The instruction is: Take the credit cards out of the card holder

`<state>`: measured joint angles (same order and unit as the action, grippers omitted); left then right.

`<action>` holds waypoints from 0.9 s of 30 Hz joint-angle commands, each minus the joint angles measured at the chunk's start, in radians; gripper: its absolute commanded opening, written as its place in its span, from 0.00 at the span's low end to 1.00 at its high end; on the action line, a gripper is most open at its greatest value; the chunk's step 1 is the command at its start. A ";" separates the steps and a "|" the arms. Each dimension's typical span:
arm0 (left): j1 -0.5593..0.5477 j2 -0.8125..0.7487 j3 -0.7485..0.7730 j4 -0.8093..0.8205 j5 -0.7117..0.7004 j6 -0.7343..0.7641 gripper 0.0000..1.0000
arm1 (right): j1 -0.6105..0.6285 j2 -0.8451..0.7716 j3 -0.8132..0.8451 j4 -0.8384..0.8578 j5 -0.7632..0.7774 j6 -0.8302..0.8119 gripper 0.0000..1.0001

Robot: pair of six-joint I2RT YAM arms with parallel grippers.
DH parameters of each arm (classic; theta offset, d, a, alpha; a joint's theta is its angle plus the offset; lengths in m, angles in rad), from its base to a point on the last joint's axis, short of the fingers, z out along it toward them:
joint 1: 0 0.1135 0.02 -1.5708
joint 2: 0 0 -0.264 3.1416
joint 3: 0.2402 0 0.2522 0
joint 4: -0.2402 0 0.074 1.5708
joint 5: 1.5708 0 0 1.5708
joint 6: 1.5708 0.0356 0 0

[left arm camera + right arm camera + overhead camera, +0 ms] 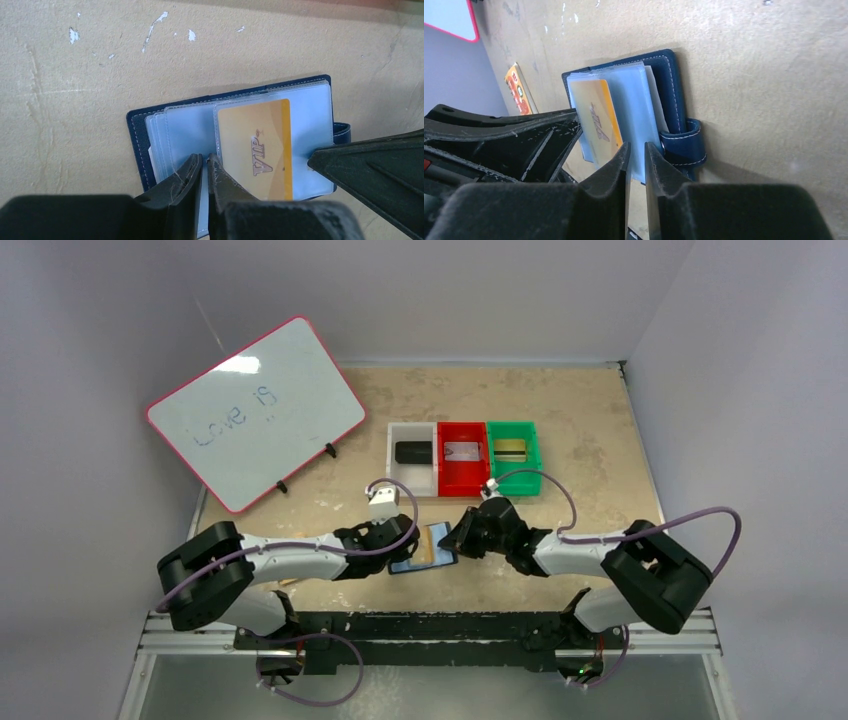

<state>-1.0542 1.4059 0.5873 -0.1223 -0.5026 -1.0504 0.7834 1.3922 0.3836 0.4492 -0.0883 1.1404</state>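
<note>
The navy card holder [137, 135] lies open on the table near the front middle [408, 566], its clear sleeves fanned up. An orange VIP credit card [257, 147] sits in the top sleeve and also shows in the right wrist view [596, 115]. My left gripper [206, 160] is shut to a slit, with its tips on the sleeves just left of the card. My right gripper [636, 147] stands a narrow gap apart at the sleeve's edge beside the snap tab [686, 142]. One of its fingers [360, 165] reaches in from the right.
White [412, 482], red [462, 482] and green [515, 480] bins stand in a row behind the card holder, each holding a flat card-like thing. A pink-rimmed whiteboard [255, 425] leans at the back left. An orange pad [516, 87] lies beyond the left arm.
</note>
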 commanded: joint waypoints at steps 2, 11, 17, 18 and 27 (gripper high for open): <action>0.006 -0.016 0.021 -0.092 -0.028 0.024 0.10 | -0.006 0.025 -0.014 0.124 -0.077 -0.043 0.20; 0.006 -0.059 0.023 -0.116 -0.040 0.030 0.10 | -0.006 0.093 0.042 0.225 -0.193 -0.137 0.31; 0.006 -0.054 0.015 -0.095 -0.025 0.029 0.09 | -0.006 0.220 0.082 0.340 -0.248 -0.134 0.30; 0.005 -0.054 0.012 -0.093 -0.025 0.029 0.09 | -0.006 0.236 0.081 0.348 -0.264 -0.122 0.30; 0.006 -0.066 0.019 -0.141 -0.075 0.020 0.09 | -0.006 0.268 0.063 0.388 -0.252 -0.067 0.05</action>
<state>-1.0542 1.3712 0.5930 -0.2203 -0.5255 -1.0321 0.7822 1.6661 0.4377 0.8047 -0.3393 1.0580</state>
